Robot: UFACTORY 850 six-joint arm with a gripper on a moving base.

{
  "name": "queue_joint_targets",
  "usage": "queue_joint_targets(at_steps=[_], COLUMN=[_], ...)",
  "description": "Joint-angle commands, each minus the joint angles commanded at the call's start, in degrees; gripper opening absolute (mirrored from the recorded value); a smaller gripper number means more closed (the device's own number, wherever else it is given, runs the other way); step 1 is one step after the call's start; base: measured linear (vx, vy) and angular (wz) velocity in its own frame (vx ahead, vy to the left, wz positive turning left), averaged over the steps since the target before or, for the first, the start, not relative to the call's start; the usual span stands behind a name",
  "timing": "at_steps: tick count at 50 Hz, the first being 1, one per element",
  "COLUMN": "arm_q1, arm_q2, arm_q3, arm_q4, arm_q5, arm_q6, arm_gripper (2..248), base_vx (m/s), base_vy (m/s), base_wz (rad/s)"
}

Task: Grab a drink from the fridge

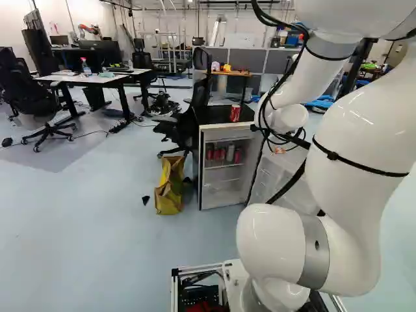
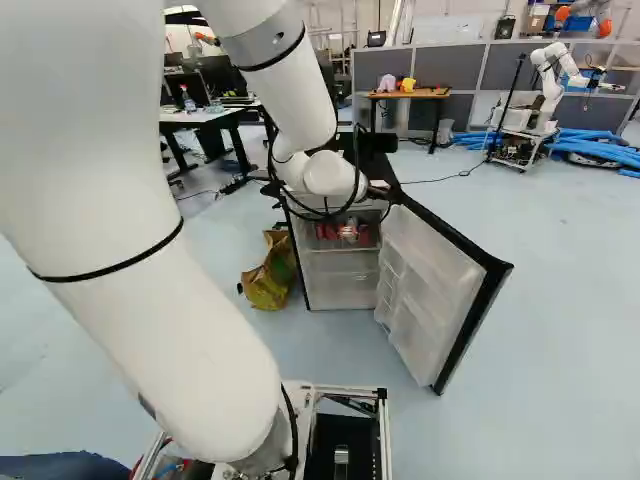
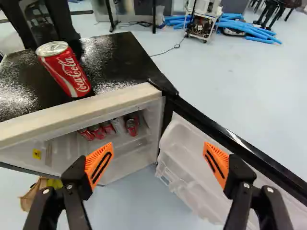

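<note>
Claw, black, 2-fingered [image 3: 159, 153], with slotted orange pads [image 3: 99, 161]: spread wide, nothing between them, poised above and in front of the open fridge, black-topped and pale-lined [image 3: 144, 167]. Drinks sought: a row of small red and silver metal cans [image 3: 108, 127], standing inside on the upper shelf, ahead of the claw. Not to be confused: 1 red and white metal can [image 3: 67, 72], upright on the fridge top. Step in hand, as judged: the reach into the compartment. Recommended handling: lower the claw beneath the front lip of the top, level it, then enter straight, clear of the side wall and of the white-lined, black-edged door [image 2: 435, 285]. Select 1 can at the front; narrow the spread before entry, since the neighbours stand close; close on its middle, gently, the thin metal being apt to dent. Lift slightly before backing out. Arm, white, jointed [image 1: 364, 117]: rising from the base, arched high, its forearm sloping down ahead to a wrist folded before the fridge. Black looped cables [image 2: 357, 165] hang about that wrist; liable to snag on lip or door.
</note>
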Motion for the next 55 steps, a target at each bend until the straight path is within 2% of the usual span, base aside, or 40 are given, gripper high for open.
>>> queue_joint_targets(at_steps=[55], arm_q1=[-10.06], arm_q2=[2.94], arm_q3=[-5.12], arm_q4=[11.33], arm_q5=[-18.35], arm_q6=[0.0], arm_gripper=[247], base_vx=[0.0], base_vy=[0.0], base_wz=[0.0])
